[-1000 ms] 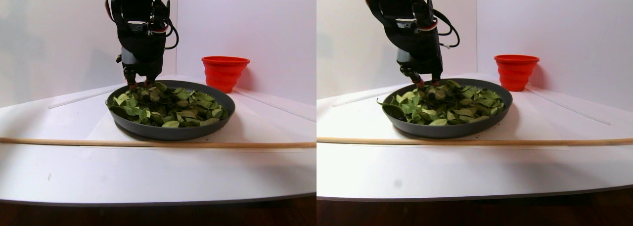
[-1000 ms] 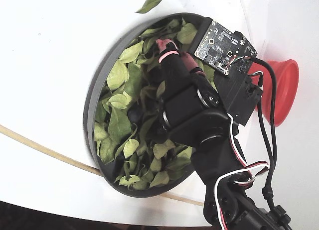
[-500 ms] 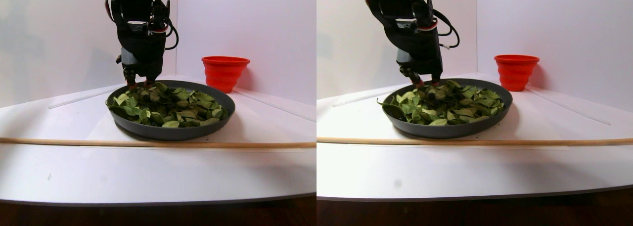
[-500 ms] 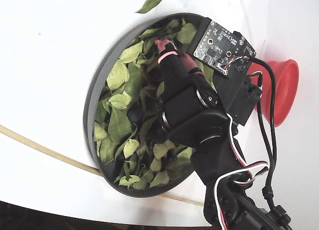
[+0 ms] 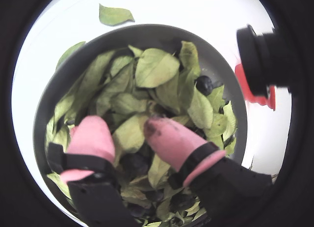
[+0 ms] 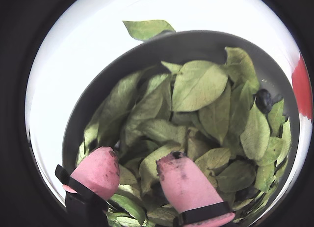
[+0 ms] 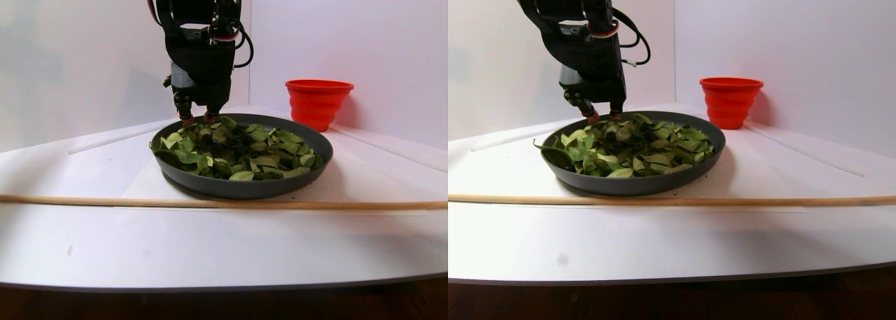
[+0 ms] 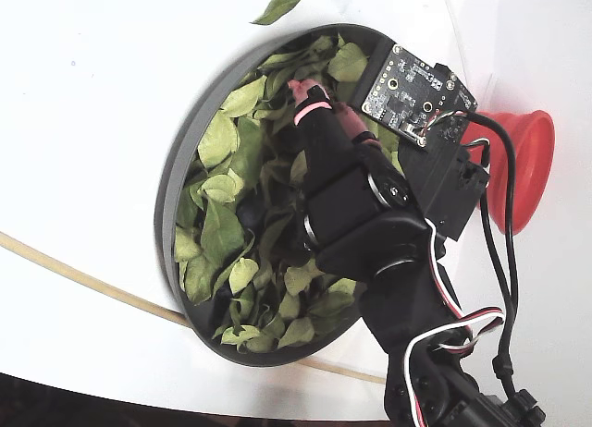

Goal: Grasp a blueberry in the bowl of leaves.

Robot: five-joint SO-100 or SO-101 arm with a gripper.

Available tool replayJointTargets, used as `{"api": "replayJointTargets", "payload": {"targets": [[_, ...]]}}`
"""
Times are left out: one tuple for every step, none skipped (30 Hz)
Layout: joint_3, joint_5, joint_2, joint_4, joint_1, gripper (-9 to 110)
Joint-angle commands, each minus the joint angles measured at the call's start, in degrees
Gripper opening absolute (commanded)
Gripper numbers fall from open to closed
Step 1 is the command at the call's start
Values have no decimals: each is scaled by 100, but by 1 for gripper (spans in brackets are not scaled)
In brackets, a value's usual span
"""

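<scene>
The dark grey bowl (image 5: 147, 31) holds a loose pile of green leaves (image 5: 156, 67). My gripper (image 5: 128, 133) is open, its two pink fingertips (image 5: 91, 138) spread apart just above or touching the leaves, with nothing held between them. A dark blueberry (image 5: 204, 83) lies bare among the leaves to the right of the fingers; it also shows in the other wrist view (image 6: 265, 99). More dark berries (image 5: 132, 163) lie half hidden under leaves below the fingers. In the stereo pair view the gripper (image 7: 197, 117) stands at the bowl's (image 7: 241, 183) back left. In the fixed view the gripper (image 8: 324, 103) is over the bowl's (image 8: 171, 196) upper part.
A red cup (image 7: 318, 103) stands behind the bowl to the right. A thin wooden rod (image 7: 210, 203) lies across the table in front of the bowl. A stray leaf (image 5: 115, 14) lies on the white table outside the rim, as does another (image 8: 276, 7).
</scene>
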Motion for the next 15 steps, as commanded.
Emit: {"api": "replayJointTargets", "payload": {"targets": [[-9, -35, 721, 9, -35, 15], [0, -35, 729, 9, -26, 15], [9, -44, 738, 9, -18, 15], [18, -53, 738, 9, -18, 15], [35, -70, 747, 9, -9, 15], [53, -79, 747, 9, 0, 15], [70, -88, 747, 18, 9, 15], [88, -105, 747, 18, 18, 15], [105, -114, 747, 18, 35, 15], [123, -132, 747, 18, 44, 15], [141, -141, 747, 18, 62, 15], [149, -149, 747, 18, 70, 15], [176, -158, 747, 18, 88, 15], [202, -176, 738, 18, 97, 15], [220, -185, 729, 18, 114, 15]]}}
